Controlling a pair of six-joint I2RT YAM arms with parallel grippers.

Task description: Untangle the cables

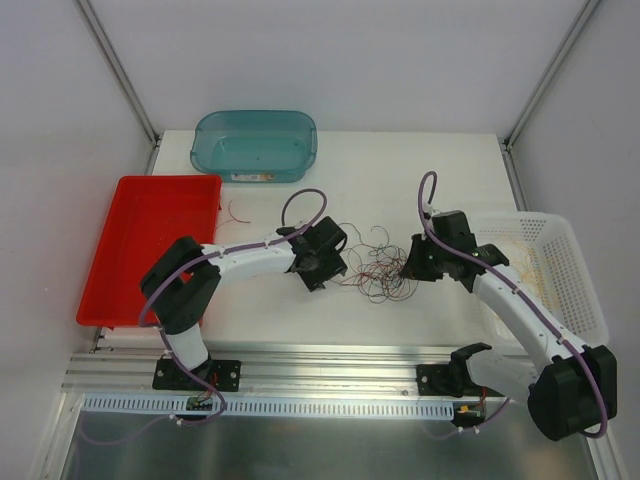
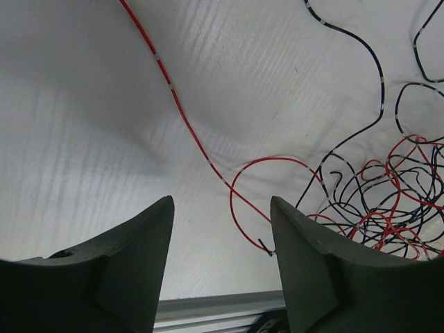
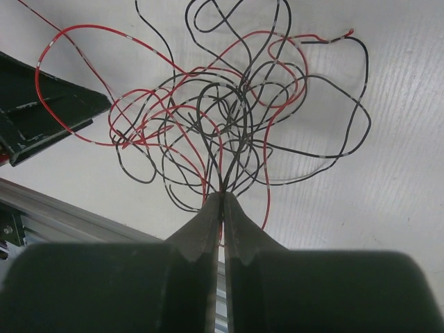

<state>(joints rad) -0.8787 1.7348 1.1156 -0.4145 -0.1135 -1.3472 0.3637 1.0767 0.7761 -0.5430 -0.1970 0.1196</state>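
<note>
At the right pincer (image 3: pixel 222 198) tips: jaws clenched flat together, with several dark and red strands of the cables (image 3: pixel 222 118) pinched between them right where they fan out of the knot. Reads as an anchor grip, holding one side of the bundle so the other arm has something to pull against. Beyond the tips the rest of the tangle spreads in loose loops on the white counter (image 1: pixel 400 160), mid-counter between the two arms.

Left pincer (image 2: pixel 222 208) sits on the opposite side of the bundle, jaws apart, a looped red strand on the counter between them. The red strand (image 2: pixel 187 125) runs diagonally ahead of it and loops back, its cut end lying just beside one finger. Likely lining up on that free end, since a loose tail is the easiest piece to draw out. No grip there yet.

Further out: red tray (image 1: pixel 140 250) at the left edge, teal tub (image 1: pixel 255 145) at the far side, white basket (image 1: pixel 560 270) on the right. Probable drop spots for separated wires; can't tell what the basket holds. Judged early in the task, knot dense and unsorted.
</note>
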